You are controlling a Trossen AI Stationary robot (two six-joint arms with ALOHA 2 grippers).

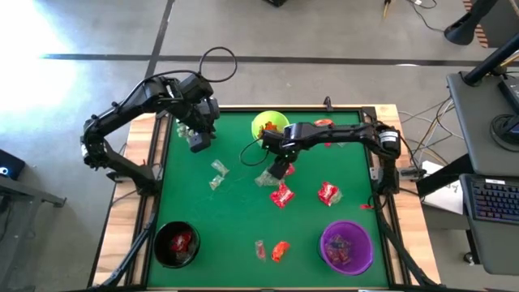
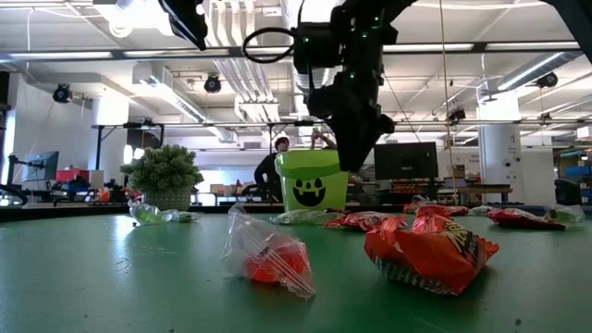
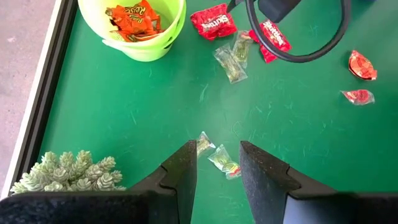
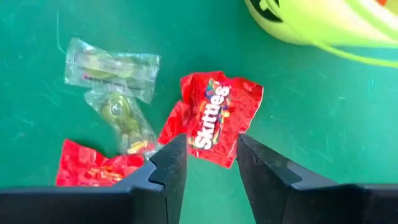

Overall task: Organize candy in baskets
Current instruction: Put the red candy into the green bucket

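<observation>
Your right gripper (image 4: 207,163): released, above the red crinkly Skittles packet (image 4: 217,118) on the green tabletop (image 1: 235,215) (beside the lime-green plastic basket (image 1: 268,124)) | left gripper (image 3: 217,165): parted, empty, over two pale clear-wrapped sweets (image 3: 214,154).

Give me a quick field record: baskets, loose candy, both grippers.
green basket: far side of the table, orange candy inside
black basket: near left corner, red candy inside
purple basket: near right, candy inside
loose candy: red packs and clear packs on the mat
right gripper: open above a red Skittles pack
left gripper: open over clear candies
</observation>
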